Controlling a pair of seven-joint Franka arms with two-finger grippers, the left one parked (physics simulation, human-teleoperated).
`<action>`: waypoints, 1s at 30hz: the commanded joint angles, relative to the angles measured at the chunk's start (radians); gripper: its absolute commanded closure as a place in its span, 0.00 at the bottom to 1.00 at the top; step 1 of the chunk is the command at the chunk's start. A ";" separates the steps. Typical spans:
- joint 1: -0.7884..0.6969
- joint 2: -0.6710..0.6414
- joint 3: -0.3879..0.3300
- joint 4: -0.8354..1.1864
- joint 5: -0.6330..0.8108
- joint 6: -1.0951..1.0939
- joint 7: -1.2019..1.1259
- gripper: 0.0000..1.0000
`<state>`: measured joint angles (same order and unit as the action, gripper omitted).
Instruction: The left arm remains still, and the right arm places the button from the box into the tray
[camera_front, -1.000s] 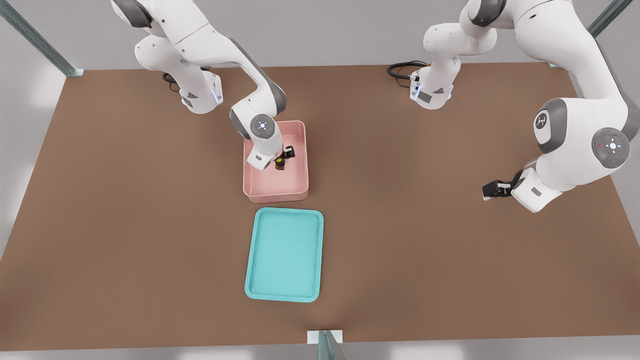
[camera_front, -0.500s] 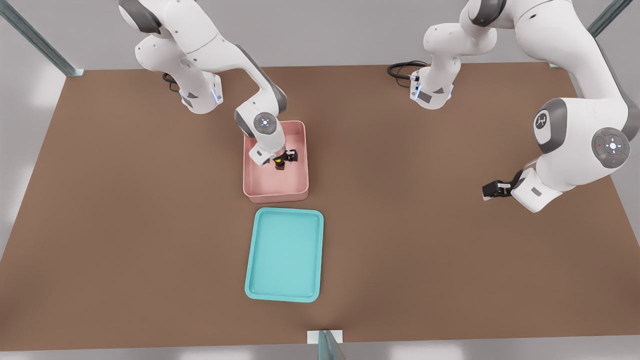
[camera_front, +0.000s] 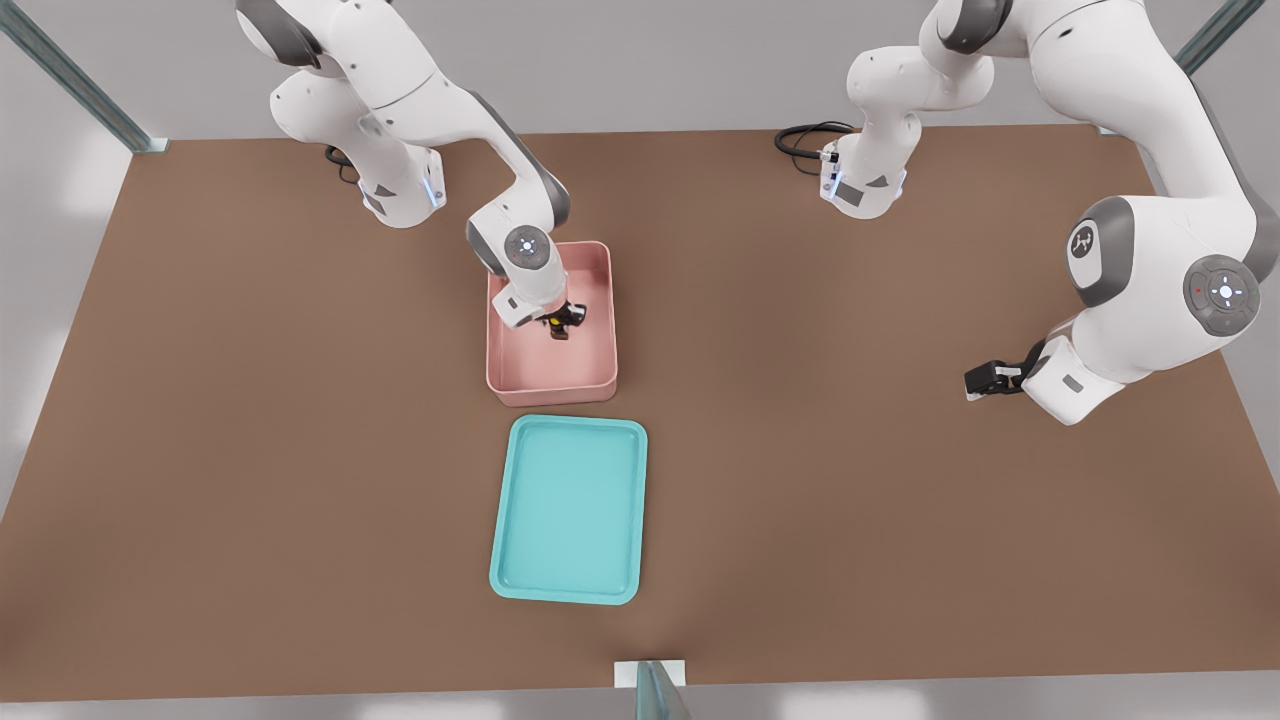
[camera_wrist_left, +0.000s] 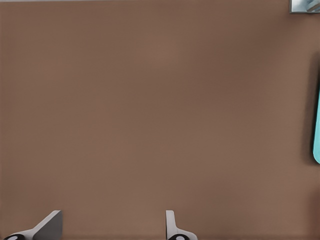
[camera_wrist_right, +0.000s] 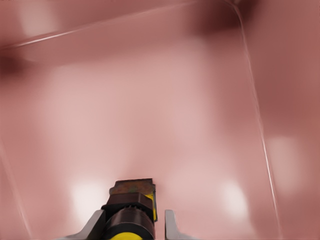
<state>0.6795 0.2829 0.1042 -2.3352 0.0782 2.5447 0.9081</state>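
Note:
The pale pink box (camera_front: 550, 392) stands mid-table, a little toward the front view's left. The right arm reaches down into it. Its gripper (camera_front: 560, 322) sits low over the box floor, with the fingers closed in on the small button (camera_front: 558, 330). In the right wrist view the black body and yellow cap of the button (camera_wrist_right: 131, 212) sit between the two grey fingertips of the gripper (camera_wrist_right: 132, 226), above the pink box floor (camera_wrist_right: 150, 115). The teal tray (camera_front: 570, 510) lies flat just in front of the box with nothing in it. A sliver of the tray (camera_wrist_left: 317, 130) shows in the left wrist view.
The brown table (camera_front: 250, 450) spreads wide around box and tray. The parked arm's black gripper (camera_front: 990, 380) hovers at the front view's right. A black cable (camera_front: 805, 138) coils at the back, and a metal post (camera_front: 655, 690) stands at the near edge.
The gripper has sunk a little deeper into the box, shifting slightly toward the front view's left. Its fingers have narrowed around the button. The tray and the box have not moved.

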 joint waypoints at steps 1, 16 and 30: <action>0.000 0.001 0.000 0.002 0.002 0.002 0.103 0.45; -0.006 -0.073 -0.006 0.039 0.011 -0.084 0.101 0.52; -0.127 -0.076 -0.017 0.373 0.006 -0.423 0.068 0.52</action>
<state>0.5644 0.1985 0.0867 -1.9848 0.0881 2.2382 0.9811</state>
